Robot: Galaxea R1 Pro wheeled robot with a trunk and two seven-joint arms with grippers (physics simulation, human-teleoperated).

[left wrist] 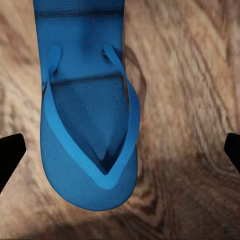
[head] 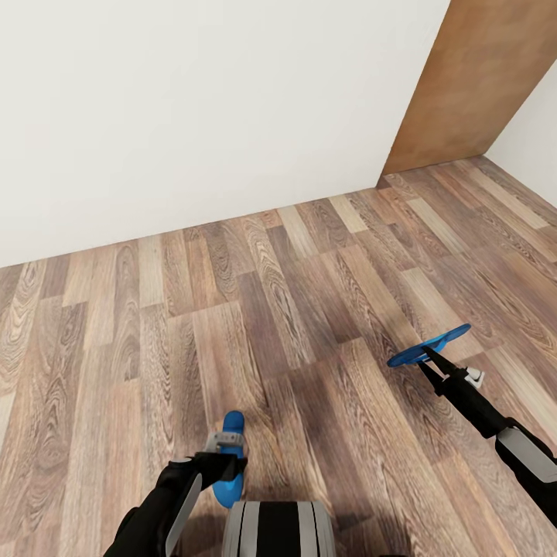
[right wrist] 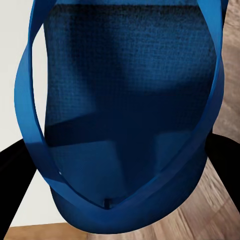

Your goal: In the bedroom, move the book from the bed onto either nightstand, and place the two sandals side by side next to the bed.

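White wall (head: 193, 108), wood-plank floor (head: 294, 294), brown door (head: 472, 85)

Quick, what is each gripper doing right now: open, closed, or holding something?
Left gripper: open, fingers spread wide over a blue sandal, not gripping it.
Right gripper: closed on the other blue sandal, held above the floor.

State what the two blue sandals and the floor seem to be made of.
Left gripper's sandal: probably foam or rubber, matte, with a fine dotted texture on its sole and smooth thin straps. Right gripper's sandal: same blue woven-looking grain, likely the same material. Floor: wood-look planks with visible grain and seams, slightly satin; real wood or laminate, cannot tell.
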